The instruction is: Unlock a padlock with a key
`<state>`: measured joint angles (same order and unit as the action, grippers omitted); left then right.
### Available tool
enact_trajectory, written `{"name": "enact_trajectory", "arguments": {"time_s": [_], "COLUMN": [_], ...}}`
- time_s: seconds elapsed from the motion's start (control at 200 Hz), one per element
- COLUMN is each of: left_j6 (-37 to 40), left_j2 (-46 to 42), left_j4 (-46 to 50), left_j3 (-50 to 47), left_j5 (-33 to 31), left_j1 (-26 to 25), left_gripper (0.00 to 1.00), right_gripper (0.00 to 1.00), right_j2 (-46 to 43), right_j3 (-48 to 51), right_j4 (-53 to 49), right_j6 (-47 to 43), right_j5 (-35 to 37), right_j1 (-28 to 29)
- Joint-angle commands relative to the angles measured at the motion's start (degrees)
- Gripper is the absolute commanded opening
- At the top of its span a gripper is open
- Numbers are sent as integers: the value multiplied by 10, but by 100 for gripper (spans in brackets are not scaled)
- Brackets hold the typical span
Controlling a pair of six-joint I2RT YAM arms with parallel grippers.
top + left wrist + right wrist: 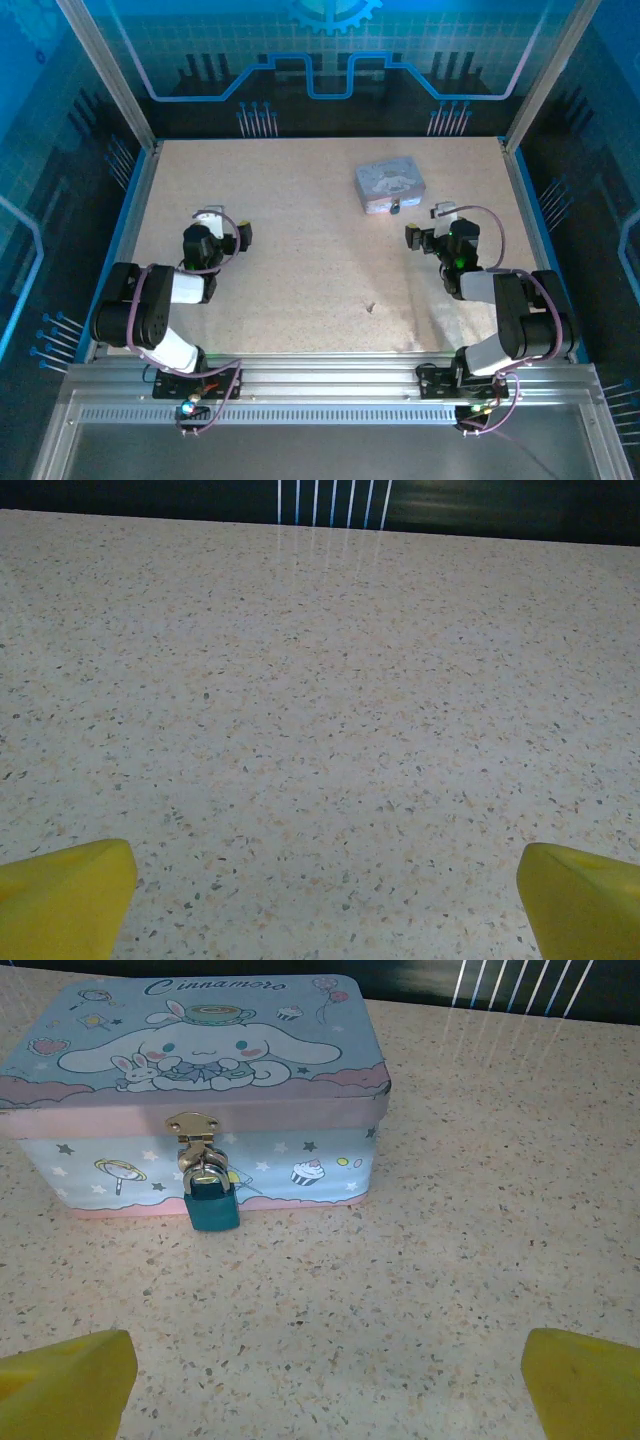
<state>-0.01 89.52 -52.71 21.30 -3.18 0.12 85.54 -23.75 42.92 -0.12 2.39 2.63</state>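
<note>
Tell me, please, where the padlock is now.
The padlock hangs from the clasp on the front of the tin box, left of centre in the right wrist view, ahead of the right gripper.

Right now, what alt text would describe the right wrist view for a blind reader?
A teal padlock hangs from the gold hasp of a pastel cartoon tin box on a speckled table. The right end effector is open, its yellow fingertips in the bottom corners.

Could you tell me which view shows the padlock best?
The right wrist view: the padlock hangs large and sharp from the clasp of the tin box. From the top external view it is a tiny dark speck.
</note>
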Motion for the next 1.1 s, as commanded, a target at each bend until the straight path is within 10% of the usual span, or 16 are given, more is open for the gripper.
{"name": "enact_trajectory", "arguments": {"time_s": [0.0,1.096], "left_j6": [2,-1], "left_j2": [-6,-6], "left_j4": [3,3], "left_j3": [8,7], "left_j5": [10,1], "left_j1": [1,1], "left_gripper": [99,99], "right_gripper": [100,100], "right_j2": [7,6], "right_j3": [-10,-9], "right_j4": [2,3], "right_j6": [-8,-2], "right_j5": [-2,-20], "right_j1": [7,-3]}}
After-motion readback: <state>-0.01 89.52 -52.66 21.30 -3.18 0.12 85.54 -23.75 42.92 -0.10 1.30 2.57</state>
